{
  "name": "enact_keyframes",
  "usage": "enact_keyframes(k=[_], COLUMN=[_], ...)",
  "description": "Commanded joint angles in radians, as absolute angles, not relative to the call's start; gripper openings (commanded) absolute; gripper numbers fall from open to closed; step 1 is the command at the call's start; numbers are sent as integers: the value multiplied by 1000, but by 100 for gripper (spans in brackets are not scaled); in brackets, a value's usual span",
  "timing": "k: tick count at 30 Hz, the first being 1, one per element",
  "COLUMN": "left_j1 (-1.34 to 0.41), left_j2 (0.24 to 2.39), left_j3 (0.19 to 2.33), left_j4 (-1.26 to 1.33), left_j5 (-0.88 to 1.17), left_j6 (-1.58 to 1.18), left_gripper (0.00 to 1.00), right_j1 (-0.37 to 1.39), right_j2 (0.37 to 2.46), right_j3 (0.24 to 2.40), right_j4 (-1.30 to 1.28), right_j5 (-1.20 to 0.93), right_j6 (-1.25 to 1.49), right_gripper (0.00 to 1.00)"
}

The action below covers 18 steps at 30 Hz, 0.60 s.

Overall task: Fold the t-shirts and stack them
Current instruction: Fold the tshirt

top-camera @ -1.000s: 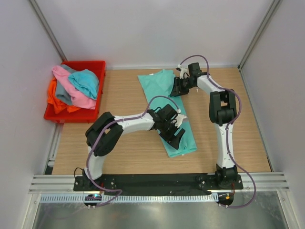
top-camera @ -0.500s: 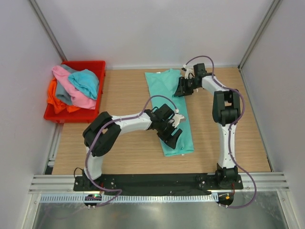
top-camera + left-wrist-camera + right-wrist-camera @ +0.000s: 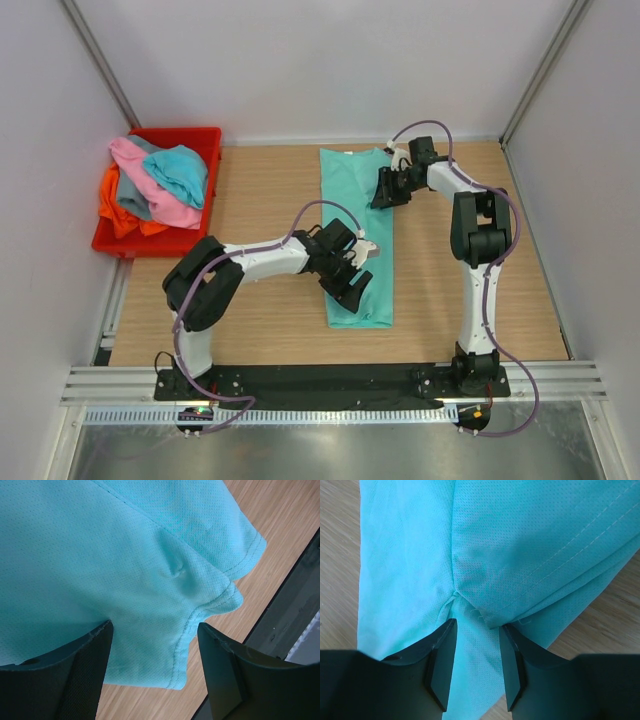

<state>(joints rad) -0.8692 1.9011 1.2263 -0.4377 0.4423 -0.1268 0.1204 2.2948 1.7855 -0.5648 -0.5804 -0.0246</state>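
Note:
The mint green t-shirt (image 3: 355,225) lies on the wooden table as a long narrow folded strip running near to far. My left gripper (image 3: 353,288) is low over its near end, jaws wide open, with the hem corner (image 3: 200,630) between them (image 3: 155,627). My right gripper (image 3: 384,193) is down at the strip's far right edge, jaws partly open and straddling flat cloth (image 3: 477,626), where a folded layer (image 3: 545,555) puckers at the fingertips. The pink (image 3: 150,190), turquoise blue (image 3: 180,170), orange (image 3: 115,212) and grey (image 3: 130,195) t-shirts are heaped in the bin.
The red plastic bin (image 3: 205,135) stands at the far left corner of the table. Bare wood (image 3: 260,190) lies between the bin and the strip, and more to the right (image 3: 440,280). A black rail (image 3: 330,380) runs along the near edge.
The mint green strip has swung from a slant to lie straight. Its far end moved right with my right gripper; its near end moved left with my left gripper.

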Motion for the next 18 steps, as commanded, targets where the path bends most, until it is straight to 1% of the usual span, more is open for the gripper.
enact_keyframes(k=[1, 3, 6, 9, 10, 12, 13, 14, 16, 18], left_j1=[-873, -876, -894, -903, -904, -902, -894, -888, -871, -848], left_j2=[1919, 1913, 1858, 1783, 1764, 1730, 1721, 1707, 1691, 1662], left_j3=[1192, 1196, 1216, 1287, 1339, 1405, 1466, 1488, 1528, 1523], left_j4=[-511, -506, -515, -572, -590, -659, -681, -707, -718, -716], left_j5=[391, 385, 356, 327, 313, 284, 279, 279, 262, 264], left_j6=[-126, -124, -107, -88, -66, -42, -32, -29, -40, -95], left_gripper=[71, 70, 70, 71, 71, 71, 71, 72, 72, 72], right_j1=[115, 115, 115, 115, 114, 115, 114, 115, 115, 115], right_j2=[2293, 2298, 2252, 2126, 2046, 1958, 1916, 1828, 1758, 1677], right_j3=[1764, 1773, 1766, 1718, 1688, 1648, 1587, 1550, 1455, 1401], right_j4=[-644, -650, -650, -618, -600, -581, -548, -529, -506, -523], right_j5=[-518, -526, -538, -520, -506, -482, -471, -451, -446, -463], right_j6=[-55, -57, -66, -72, -71, -51, -32, 6, 64, 127], right_gripper=[46, 45, 45, 45, 45, 46, 46, 46, 47, 47])
